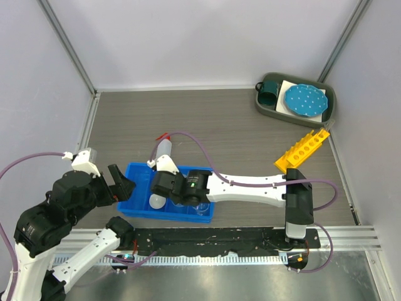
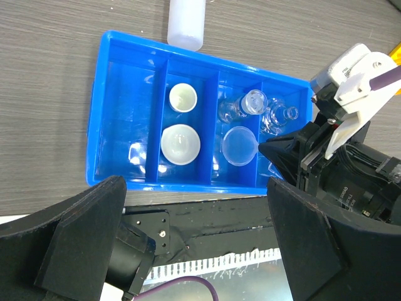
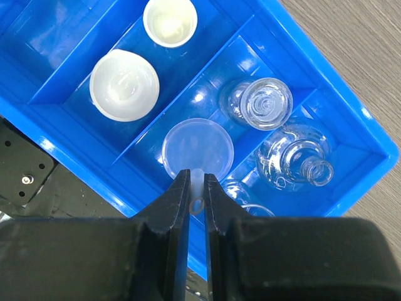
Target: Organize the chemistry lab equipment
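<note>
A blue divided tray (image 1: 135, 172) lies near the table's front edge. My right gripper (image 3: 197, 188) is shut on the stem of a clear funnel (image 3: 197, 147), bowl down, over a middle compartment. Two white round dishes (image 3: 124, 84) (image 3: 170, 22) sit in the neighbouring compartment. A stoppered glass flask (image 3: 266, 103), an open-necked one (image 3: 297, 160) and a small beaker (image 3: 241, 197) stand to the right. The white squeeze bottle (image 1: 163, 149) with a red nozzle lies behind the tray. The yellow tube rack (image 1: 302, 149) lies at the right. My left gripper (image 2: 197, 244) hangs open, left of the tray, holding nothing.
A dark green bin (image 1: 266, 106) at the back right holds a teal mug (image 1: 270, 88) and a blue dotted plate (image 1: 305, 101). The tray's leftmost compartment (image 2: 128, 113) holds nothing. A black base strip (image 1: 219, 238) runs along the near edge.
</note>
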`<state>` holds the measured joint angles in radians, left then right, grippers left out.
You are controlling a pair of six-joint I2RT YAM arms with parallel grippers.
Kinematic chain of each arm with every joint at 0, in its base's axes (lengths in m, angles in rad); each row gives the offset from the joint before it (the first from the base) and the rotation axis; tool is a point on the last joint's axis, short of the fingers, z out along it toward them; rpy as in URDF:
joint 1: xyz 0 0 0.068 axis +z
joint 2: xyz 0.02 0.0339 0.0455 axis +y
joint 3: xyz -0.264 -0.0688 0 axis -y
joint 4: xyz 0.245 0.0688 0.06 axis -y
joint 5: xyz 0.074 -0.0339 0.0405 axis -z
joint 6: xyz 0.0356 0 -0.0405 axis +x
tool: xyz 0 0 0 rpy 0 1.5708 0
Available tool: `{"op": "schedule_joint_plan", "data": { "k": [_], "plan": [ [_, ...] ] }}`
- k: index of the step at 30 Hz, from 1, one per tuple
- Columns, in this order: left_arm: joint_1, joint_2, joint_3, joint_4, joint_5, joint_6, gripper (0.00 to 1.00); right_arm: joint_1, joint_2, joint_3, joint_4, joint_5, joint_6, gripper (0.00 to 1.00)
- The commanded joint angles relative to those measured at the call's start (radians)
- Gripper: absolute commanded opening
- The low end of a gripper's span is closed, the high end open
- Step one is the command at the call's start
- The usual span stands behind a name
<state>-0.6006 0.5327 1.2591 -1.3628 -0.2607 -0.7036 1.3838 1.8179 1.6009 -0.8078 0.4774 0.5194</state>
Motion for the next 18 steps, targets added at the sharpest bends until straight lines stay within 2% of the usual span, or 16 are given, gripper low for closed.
{"op": "schedule_joint_plan", "data": {
  "k": [1, 18],
  "plan": [
    [0.004, 0.0, 0.003, -0.116, -0.002, 0.003, 1.0, 0.0, 0.012, 0.041, 0.022, 0.01, -0.004, 0.01],
    [0.004, 0.026, 0.025, -0.121, -0.008, 0.016, 1.0, 0.0, 0.034, -0.05, 0.107, 0.012, 0.007, 0.01]
  ]
}}
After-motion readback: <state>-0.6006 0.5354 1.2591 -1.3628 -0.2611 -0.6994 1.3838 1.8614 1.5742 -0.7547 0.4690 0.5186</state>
